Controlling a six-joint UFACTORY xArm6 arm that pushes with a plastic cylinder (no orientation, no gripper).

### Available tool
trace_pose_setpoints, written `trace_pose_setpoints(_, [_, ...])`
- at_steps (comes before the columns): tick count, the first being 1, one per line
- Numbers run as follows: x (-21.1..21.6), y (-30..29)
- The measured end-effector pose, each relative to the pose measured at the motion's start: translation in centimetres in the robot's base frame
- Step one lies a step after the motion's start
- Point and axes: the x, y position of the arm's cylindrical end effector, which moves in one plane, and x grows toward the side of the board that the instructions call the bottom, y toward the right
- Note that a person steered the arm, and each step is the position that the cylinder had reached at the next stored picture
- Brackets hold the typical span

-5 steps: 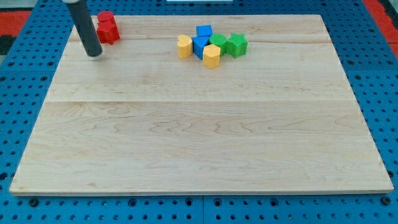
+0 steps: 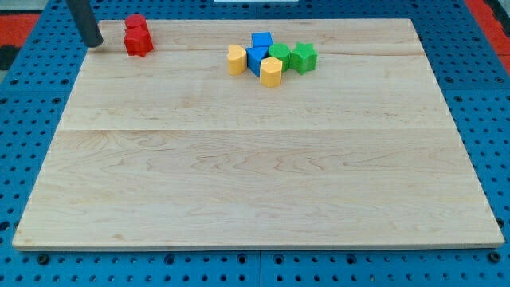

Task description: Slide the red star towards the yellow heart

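Observation:
Two red blocks touch each other near the view's top left: one behind, one in front. The front one is the star. The yellow heart lies to their right, at the left end of a cluster of blocks. My tip is at the board's top left edge, a short way left of the red blocks and apart from them.
The cluster right of the heart holds a yellow hexagon-like block, two blue blocks and two green blocks. The wooden board lies on a blue pegboard.
My tip has moved up and to the left, from below-left of the red blocks to level with them at the board's edge. The blocks have not moved.

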Motion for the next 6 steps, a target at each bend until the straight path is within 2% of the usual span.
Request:
trace_pose_setpoints(1, [-0.2,0.9])
trace_pose_setpoints(2, [-0.2,6.9])
trace_pose_setpoints(4, [1.5,12.6])
trace_pose_setpoints(6, [-1.6,17.7])
